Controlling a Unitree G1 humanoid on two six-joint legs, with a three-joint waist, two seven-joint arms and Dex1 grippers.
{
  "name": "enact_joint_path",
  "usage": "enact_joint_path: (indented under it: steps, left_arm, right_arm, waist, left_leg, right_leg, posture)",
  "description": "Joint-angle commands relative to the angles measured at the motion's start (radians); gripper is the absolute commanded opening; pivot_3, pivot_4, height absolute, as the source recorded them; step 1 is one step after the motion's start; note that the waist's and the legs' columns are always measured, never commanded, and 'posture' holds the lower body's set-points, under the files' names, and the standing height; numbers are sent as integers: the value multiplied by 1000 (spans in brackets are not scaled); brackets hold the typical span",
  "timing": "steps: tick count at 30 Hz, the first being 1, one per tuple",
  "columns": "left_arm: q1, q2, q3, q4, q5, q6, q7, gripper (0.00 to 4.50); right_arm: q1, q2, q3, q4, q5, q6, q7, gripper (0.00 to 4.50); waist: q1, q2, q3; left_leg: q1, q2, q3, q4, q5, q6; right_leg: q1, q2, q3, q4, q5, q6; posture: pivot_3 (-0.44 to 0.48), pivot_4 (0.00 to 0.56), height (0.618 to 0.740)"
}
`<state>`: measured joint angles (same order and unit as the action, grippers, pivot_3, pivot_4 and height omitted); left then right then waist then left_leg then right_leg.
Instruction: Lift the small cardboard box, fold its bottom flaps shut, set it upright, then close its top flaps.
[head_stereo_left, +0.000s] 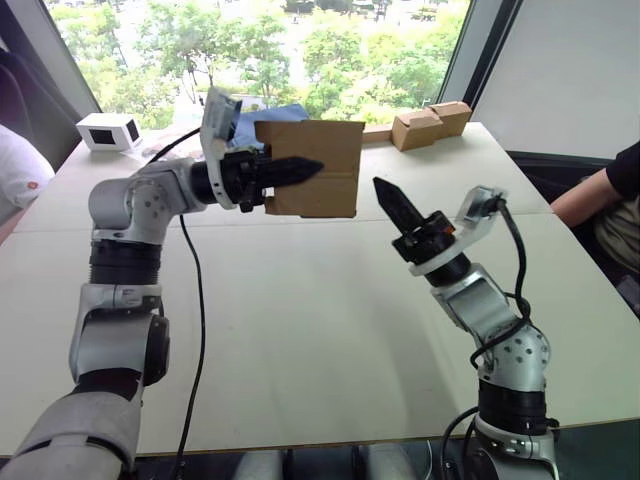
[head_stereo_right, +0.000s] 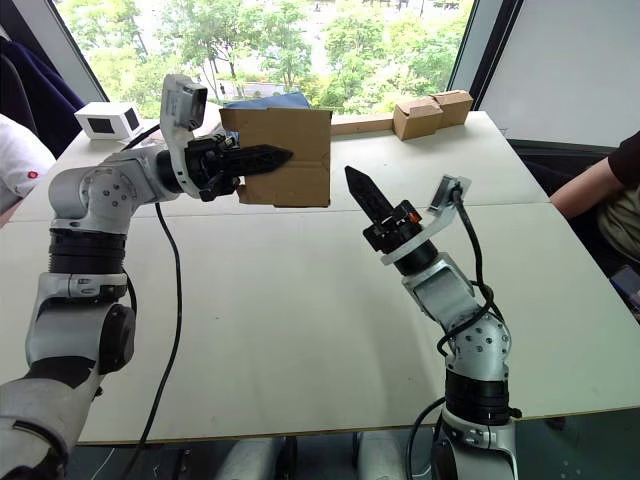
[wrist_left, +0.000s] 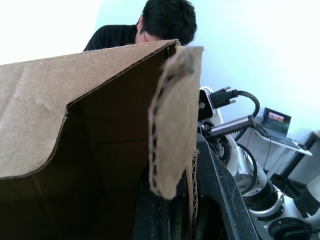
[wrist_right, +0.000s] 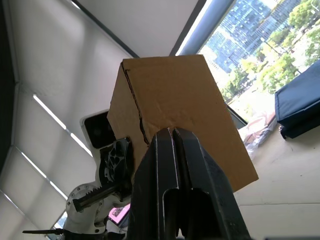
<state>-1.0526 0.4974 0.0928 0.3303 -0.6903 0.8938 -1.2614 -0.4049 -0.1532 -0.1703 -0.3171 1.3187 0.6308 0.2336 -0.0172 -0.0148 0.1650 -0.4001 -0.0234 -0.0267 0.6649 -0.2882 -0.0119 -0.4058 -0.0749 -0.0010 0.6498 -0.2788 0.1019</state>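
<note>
Left eye view, upper centre: your left tool (head_stereo_left: 290, 170) pinches the small cardboard box (head_stereo_left: 318, 168) above the counter (head_stereo_left: 300, 320); your right tool (head_stereo_left: 385, 197), fingers pressed together, points at it just beside.

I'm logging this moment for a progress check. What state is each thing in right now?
small cardboard box: held up off the table, flaps standing open at its end.
left gripper: shut on the box wall.
right gripper: shut, empty, pointing at the box, apart from it.
joined tan boxes: resting at the table's far edge.
</note>
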Motion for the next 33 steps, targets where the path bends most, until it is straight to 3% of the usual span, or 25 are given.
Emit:
enact_joint_path:
  steps: [1, 7, 11, 17, 20, 25, 29, 33]
  left_arm:
    - [3, -1, 2, -46, -23, 2, -5, 0]
    - [14, -5, -8, -68, -24, 11, -5, 0]
    - [12, 8, -15, -71, -16, 17, -11, 0]
    - [-5, 76, -55, -113, 12, 44, -30, 0]
    - [-6, 137, -184, -200, 100, 38, -28, 0]
    - [-51, 303, -564, -302, 378, -40, -140, 0]
    - [-131, 262, -719, -311, 510, 6, -96, 0]
    - [-147, 238, -803, -387, 562, 82, -85, 0]
  right_arm:
    - [-31, 12, 44, -34, -14, 10, 25, 25]
    - [-22, 10, 93, -50, -57, 28, 45, 25]
    - [-6, -18, 50, -66, -47, 29, 41, 25]
    - [68, -233, -95, -134, 90, 111, 65, 25]
    - [122, -423, -131, -177, 82, 192, 123, 25]
    - [206, -736, -86, -246, -120, 254, 315, 25]
    - [215, -924, 16, -312, -353, 194, 455, 25]
    - [207, -974, 76, -389, -467, 175, 466, 25]
  waist:
    - [1, 0, 0]
    - [2, 0, 0]
    - [2, 0, 0]
    - [5, 0, 0]
    - [5, 0, 0]
    - [4, 1, 0]
    - [8, 1, 1]
    - [6, 1, 1]
  left_leg:
    - [0, 0, 0, 0, 0, 0]
    - [0, 0, 0, 0, 0, 0]
    - [0, 0, 0, 0, 0, 0]
    - [0, 0, 0, 0, 0, 0]
    - [0, -1, 0, 0, 0, 1]
    - [1, 0, 0, 0, -1, 2]
    - [0, 2, 0, 1, -1, 2]
    - [-2, 2, -1, 1, -2, 3]
  right_leg:
    - [0, 0, 0, 0, 0, 0]
    - [0, 0, 0, 0, 0, 0]
    - [0, 0, 0, 0, 0, 0]
    - [0, -1, 0, 0, 0, 0]
    - [1, -1, 0, -1, 0, 0]
    - [3, 0, 0, -2, 0, 0]
    - [2, 3, 1, -3, 0, 0]
    - [2, 4, 1, -3, -1, 1]
  posture:
    - [0, 150, 740]
    - [0, 150, 740]
    - [0, 150, 740]
    - [0, 150, 740]
    - [0, 150, 740]
    - [0, 150, 740]
    - [0, 150, 740]
    - [0, 150, 740]
